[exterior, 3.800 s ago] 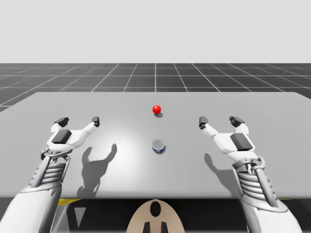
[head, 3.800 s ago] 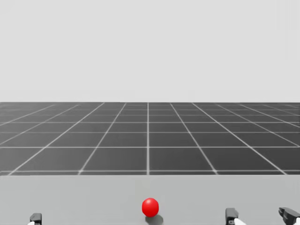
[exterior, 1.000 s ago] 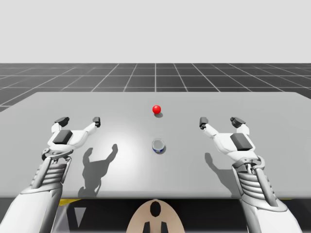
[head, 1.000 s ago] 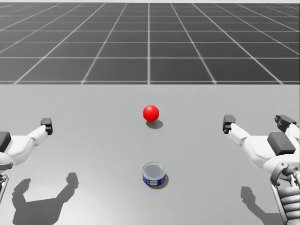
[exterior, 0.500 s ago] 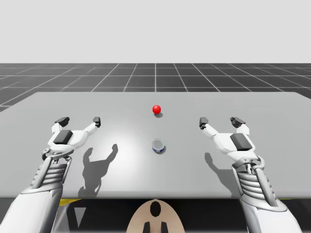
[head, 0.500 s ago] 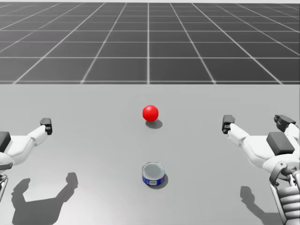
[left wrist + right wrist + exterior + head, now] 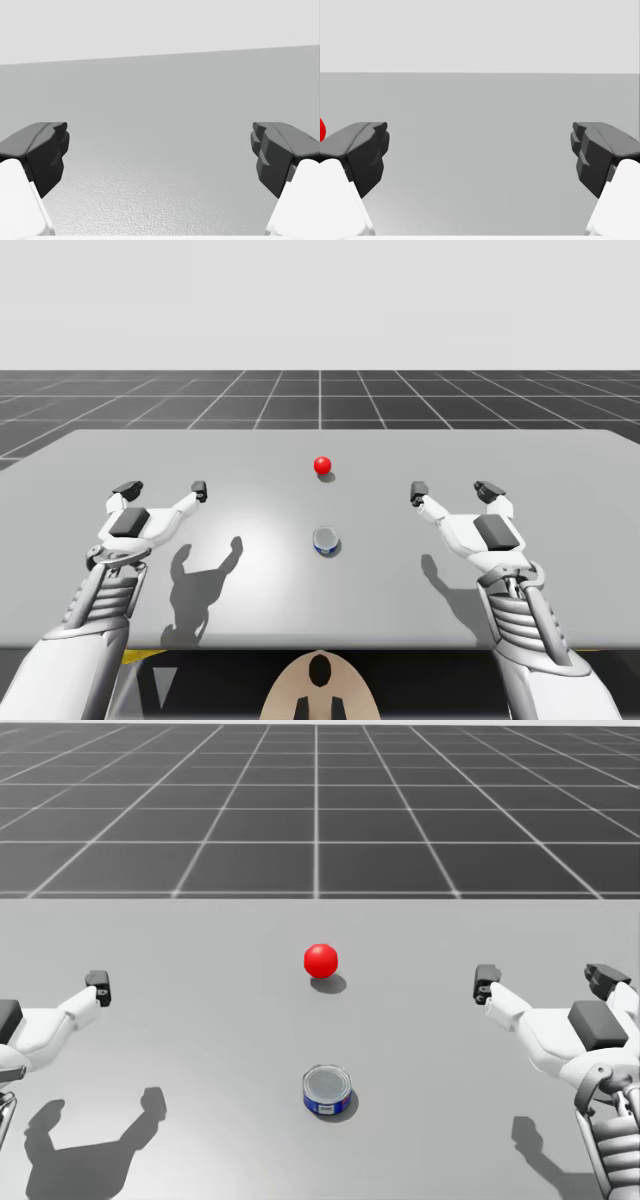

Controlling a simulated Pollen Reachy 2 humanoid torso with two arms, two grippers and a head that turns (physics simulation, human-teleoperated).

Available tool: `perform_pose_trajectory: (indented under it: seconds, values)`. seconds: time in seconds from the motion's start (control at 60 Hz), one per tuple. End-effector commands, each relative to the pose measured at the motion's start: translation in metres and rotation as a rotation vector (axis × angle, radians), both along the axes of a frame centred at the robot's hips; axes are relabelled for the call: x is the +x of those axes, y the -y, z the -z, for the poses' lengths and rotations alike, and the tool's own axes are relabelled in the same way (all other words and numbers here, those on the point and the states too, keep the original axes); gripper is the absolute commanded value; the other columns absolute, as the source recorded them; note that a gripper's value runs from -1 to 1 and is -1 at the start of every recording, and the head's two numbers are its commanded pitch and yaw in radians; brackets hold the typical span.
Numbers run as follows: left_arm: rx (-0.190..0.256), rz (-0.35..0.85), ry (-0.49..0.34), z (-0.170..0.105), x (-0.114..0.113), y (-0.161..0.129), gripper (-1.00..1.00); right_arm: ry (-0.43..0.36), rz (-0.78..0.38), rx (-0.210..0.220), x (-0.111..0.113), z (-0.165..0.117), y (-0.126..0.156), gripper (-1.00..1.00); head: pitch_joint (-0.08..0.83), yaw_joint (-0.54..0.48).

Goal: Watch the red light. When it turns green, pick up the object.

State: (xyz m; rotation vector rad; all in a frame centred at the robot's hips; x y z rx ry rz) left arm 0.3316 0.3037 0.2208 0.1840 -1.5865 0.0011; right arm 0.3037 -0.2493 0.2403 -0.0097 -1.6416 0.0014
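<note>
Waiting looks like the whole job so far: the light (image 7: 320, 960) glows red, the small blue can (image 7: 328, 1091) sits untouched mid-tabletop (image 7: 560, 470), and the left gripper (image 7: 163, 488) and right gripper (image 7: 453, 490) hover spread open and empty, well apart from it.

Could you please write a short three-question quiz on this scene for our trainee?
1. True or false: the light is green.
2. Where is the can? A) upright on the table, nearer the robot than the light; B) beyond the light; C) on top of the light.
3. Fill in the blank: the left end effector and the right end effector are both ____, with nothing between their fingers.
Key: 1 false, it is red; 2 A; 3 open.
</note>
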Motion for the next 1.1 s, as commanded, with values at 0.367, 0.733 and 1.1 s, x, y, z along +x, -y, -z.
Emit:
perform_pose_trajectory:
  seconds: [0.367,0.733,1.1]
  values:
    - [0.000,-0.001,0.001,0.0000,-0.0004,0.0000,-1.00,0.001,0.000,0.001,-0.0004,0.0006,-0.0007,-1.00,0.432,-0.01]
    - [0.001,0.000,0.002,-0.0002,-0.0003,0.0002,-1.00,0.001,0.000,0.001,-0.0003,0.0003,-0.0006,-1.00,0.432,-0.01]
    - [0.000,-0.002,0.003,-0.0003,-0.0007,0.0000,-1.00,0.000,-0.001,0.000,-0.0008,0.0002,-0.0004,-1.00,0.589,-0.01]
